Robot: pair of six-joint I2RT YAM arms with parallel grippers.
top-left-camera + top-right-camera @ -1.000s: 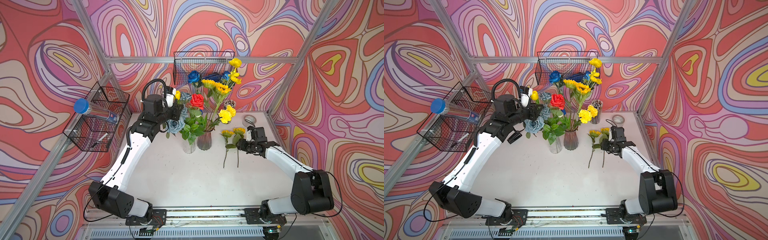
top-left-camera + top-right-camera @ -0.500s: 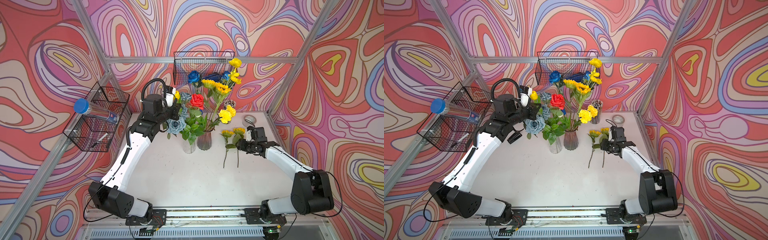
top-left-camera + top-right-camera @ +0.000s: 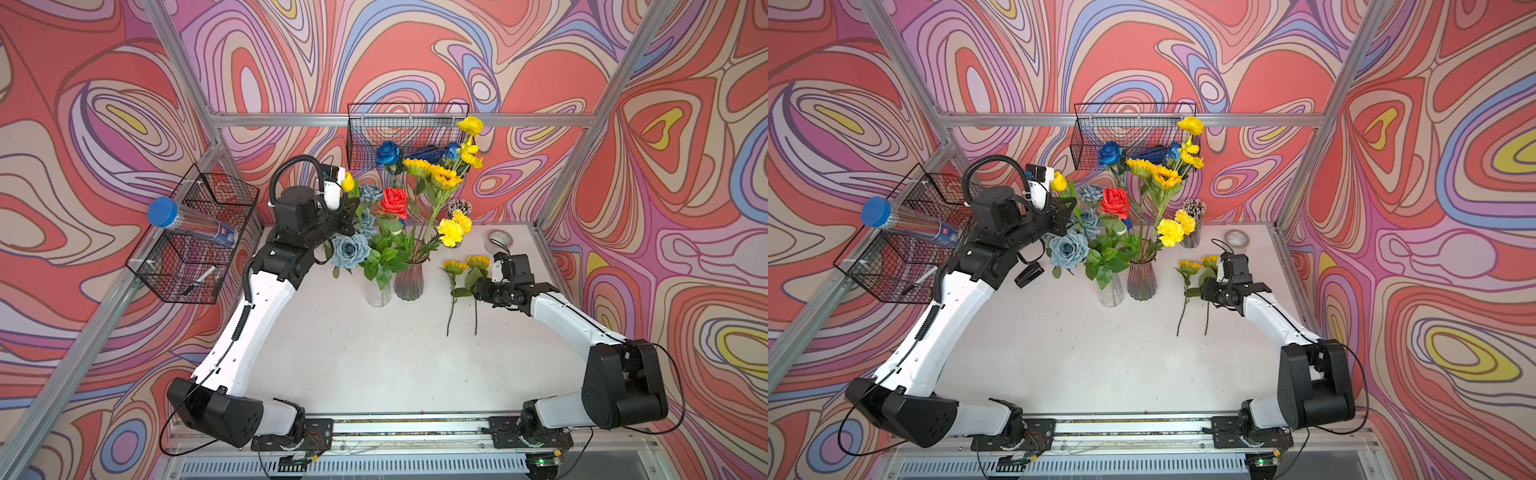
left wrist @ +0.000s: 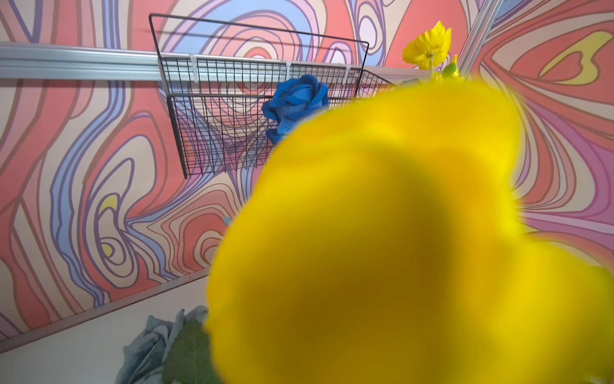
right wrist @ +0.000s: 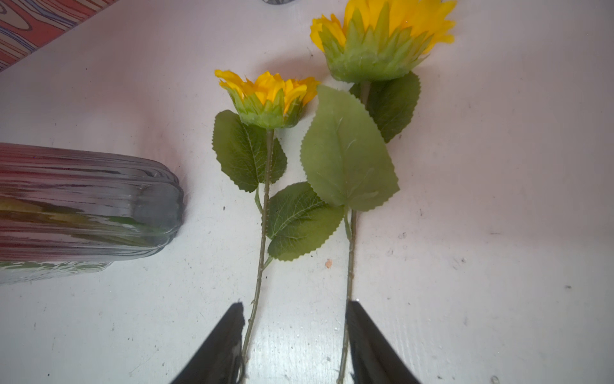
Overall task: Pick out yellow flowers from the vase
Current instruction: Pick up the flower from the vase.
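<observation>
A black wire basket hangs on the back rail; a 2nd basket holds a blue-capped clear tube. A tape roll lies on the table.

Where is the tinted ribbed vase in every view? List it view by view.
Both top views: the ribbed vase stands mid-table, right of the clear vase.
Left wrist: not in it.
Right wrist: ribbed vase, lower body only.
Shared landmark: the lying sunflower beside it, absent from the left wrist.

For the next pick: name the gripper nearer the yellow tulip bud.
Left. The left gripper is shut beneath the tulip bud; the right gripper hangs far off over two sunflowers.
</observation>
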